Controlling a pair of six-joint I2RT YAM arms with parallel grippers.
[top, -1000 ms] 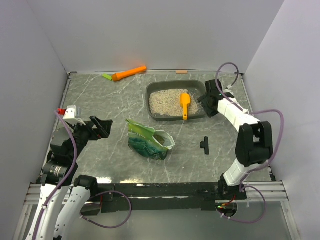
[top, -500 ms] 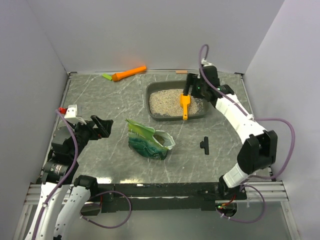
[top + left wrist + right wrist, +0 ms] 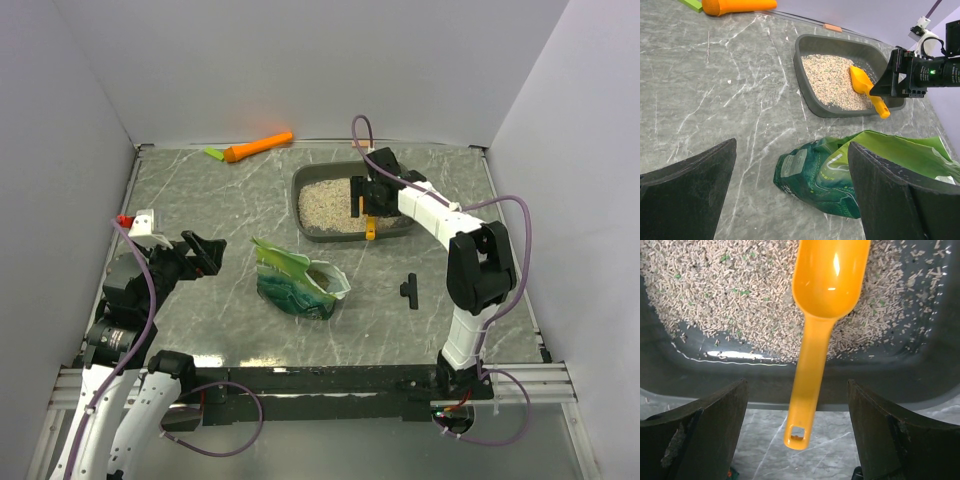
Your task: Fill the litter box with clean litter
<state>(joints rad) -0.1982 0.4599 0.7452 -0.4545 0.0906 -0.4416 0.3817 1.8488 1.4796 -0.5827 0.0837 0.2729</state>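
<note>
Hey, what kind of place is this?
Most likely a robot test cell in a lab, not a home: plain white walls box in a marble-patterned table, the left arm and right arm are mounted at its near edge, and the litter box sits there like a prop.

No lettering can be read in any of the three views. The green bag [image 3: 810, 180] lying on the counter [image 3: 715, 90] carries pale printing on its dark lower panel, too blurred and creased to make out. No legible mark shows on the orange scoop [image 3: 829, 280] or the litter box [image 3: 807, 95].
</note>
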